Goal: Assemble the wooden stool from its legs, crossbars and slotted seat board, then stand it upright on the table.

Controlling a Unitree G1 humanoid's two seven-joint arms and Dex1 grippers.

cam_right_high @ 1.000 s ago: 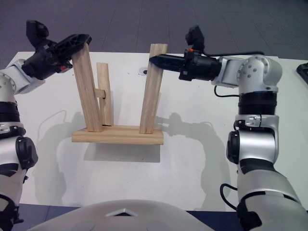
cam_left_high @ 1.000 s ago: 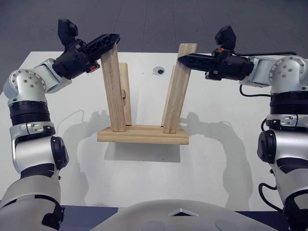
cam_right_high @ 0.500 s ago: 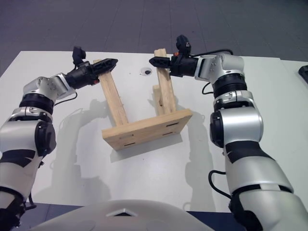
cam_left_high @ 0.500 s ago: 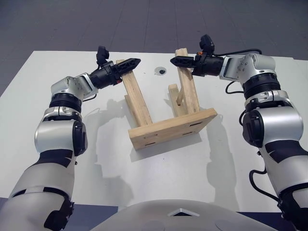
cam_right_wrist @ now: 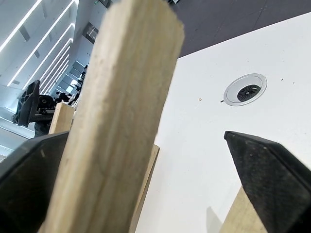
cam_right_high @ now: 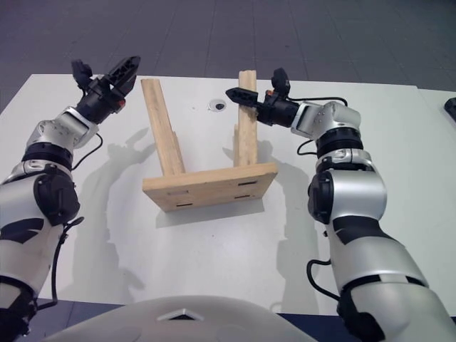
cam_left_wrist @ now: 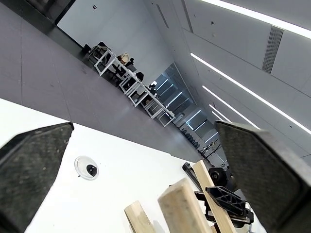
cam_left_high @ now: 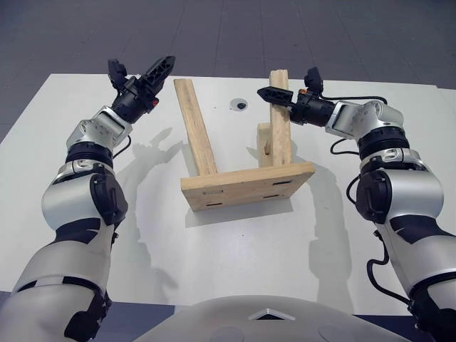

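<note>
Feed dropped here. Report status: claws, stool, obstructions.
Left claw open, holding nothing. Right claw open, straddling a leg. Stool on its side, legs pointing away, not upright. Round table port behind, no obstruction.

We see a white table (cam_left_high: 214, 263) with a round cable port (cam_left_high: 236, 105) set in it, to the right of the left gripper (cam_left_high: 162, 66). Beyond this gripper the floor (cam_left_high: 299, 28) is dark grey, in large tiles. Far behind it white-framed desks (cam_left_wrist: 148, 99) stand in a row by a pale wall (cam_left_wrist: 121, 24). Long strips of light (cam_left_wrist: 252, 94) cross the ceiling, near a vent grille (cam_left_wrist: 270, 48).
</note>
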